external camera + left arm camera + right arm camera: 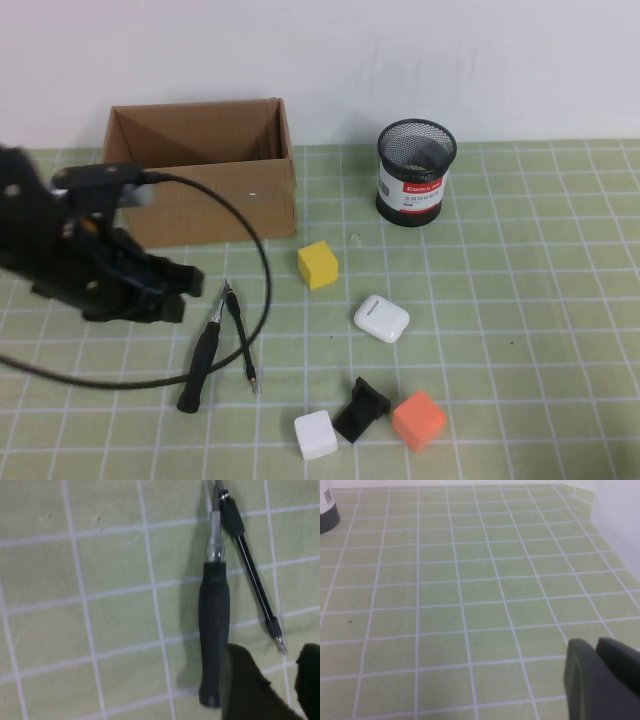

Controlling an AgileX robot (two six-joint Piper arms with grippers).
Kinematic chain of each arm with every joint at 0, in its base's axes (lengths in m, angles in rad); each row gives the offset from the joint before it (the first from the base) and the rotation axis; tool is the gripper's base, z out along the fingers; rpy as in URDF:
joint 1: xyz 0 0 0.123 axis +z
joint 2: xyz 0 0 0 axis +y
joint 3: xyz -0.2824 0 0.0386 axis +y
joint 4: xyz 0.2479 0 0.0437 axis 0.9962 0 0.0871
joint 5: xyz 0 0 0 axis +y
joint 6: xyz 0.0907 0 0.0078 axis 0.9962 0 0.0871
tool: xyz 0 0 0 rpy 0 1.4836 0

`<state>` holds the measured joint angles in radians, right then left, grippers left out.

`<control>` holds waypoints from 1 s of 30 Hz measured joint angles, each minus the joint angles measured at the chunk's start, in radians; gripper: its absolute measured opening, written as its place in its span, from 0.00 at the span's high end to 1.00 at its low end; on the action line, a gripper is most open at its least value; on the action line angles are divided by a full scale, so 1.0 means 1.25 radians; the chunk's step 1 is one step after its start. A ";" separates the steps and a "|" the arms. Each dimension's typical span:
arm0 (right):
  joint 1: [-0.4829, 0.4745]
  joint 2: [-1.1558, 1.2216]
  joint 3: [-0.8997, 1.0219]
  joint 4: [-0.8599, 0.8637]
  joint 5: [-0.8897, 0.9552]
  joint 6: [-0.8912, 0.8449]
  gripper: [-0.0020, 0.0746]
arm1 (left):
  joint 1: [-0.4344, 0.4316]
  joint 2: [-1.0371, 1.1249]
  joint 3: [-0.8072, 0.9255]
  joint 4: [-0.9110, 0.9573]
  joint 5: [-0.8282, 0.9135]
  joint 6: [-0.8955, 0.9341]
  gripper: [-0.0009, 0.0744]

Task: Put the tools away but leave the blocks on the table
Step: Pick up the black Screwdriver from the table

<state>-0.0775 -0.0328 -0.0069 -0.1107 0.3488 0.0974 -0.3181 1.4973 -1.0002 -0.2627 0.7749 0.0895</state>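
Hovering just left of the screwdriver (203,352) and thin rod (241,343), the left pincer (190,290) is open. The right pincer is shut.

Soft, even light falls from overhead. In the high view shadows stay short and faint, pooling beside the yellow cube (318,265) and under the screwdriver (201,355). The left arm (70,250) there is smeared by motion blur. In the left wrist view the screwdriver (214,630) is soft, and the dark left pincer (272,690) is an unfocused mass. The right pincer (602,680) is blurred too. No glare on the surface (540,300).
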 joint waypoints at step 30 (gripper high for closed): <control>0.000 0.000 0.000 0.000 0.000 0.000 0.98 | -0.038 0.295 -0.095 0.044 -0.054 -0.006 0.46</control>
<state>-0.0775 -0.0328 -0.0069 -0.1107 0.3488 0.0974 -0.3652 1.8655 -1.1189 -0.2078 0.7070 0.0825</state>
